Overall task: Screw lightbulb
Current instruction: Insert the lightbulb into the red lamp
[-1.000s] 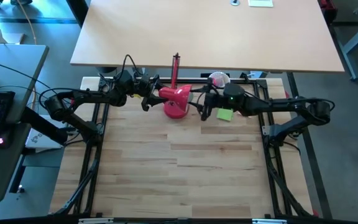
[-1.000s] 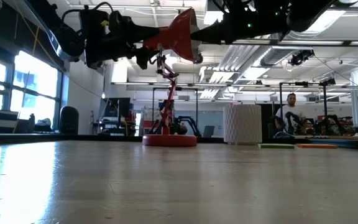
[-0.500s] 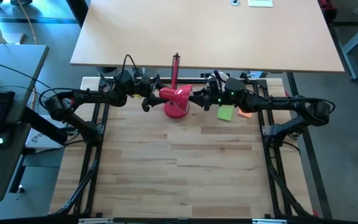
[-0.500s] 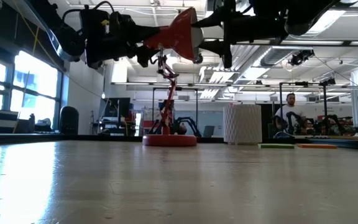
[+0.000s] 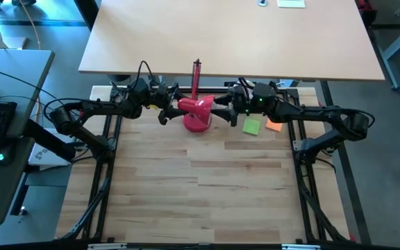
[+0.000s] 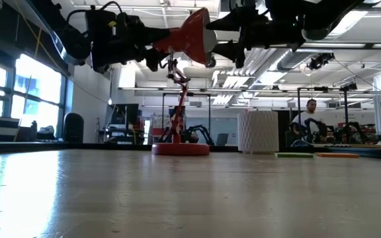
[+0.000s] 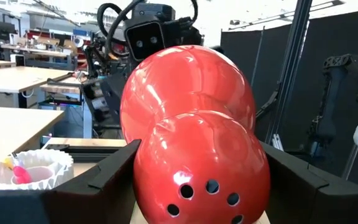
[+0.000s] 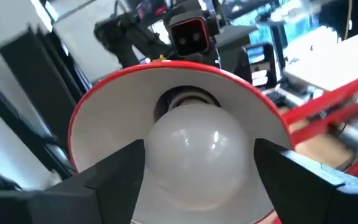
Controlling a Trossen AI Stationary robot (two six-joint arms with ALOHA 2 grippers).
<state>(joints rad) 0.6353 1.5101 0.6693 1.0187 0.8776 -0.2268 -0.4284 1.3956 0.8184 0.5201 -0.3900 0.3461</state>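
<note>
lightbulb [image 8: 196, 163] sits in the mouth of the red lamp shade [image 8: 104, 106], globe between the right gripper's [image 5: 229, 110] 2 fingers, which are open around it; base hidden inside the shade. left gripper [image 5: 165, 109] is clenched on the back of the shade from the left, holding it level above the table [image 5: 207, 180]. Lamp base [image 6: 180, 149] stands at the far side, white perforated cup [image 6: 257, 131] right of it. Green note [image 5: 251, 126] and orange note [image 5: 274, 126] lie near the right arm.

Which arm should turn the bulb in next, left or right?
Right. Its gripper has the lightbulb between its fingers at the red lamp shade's socket. The left gripper is clamped on the back of the shade, steadying it.
</note>
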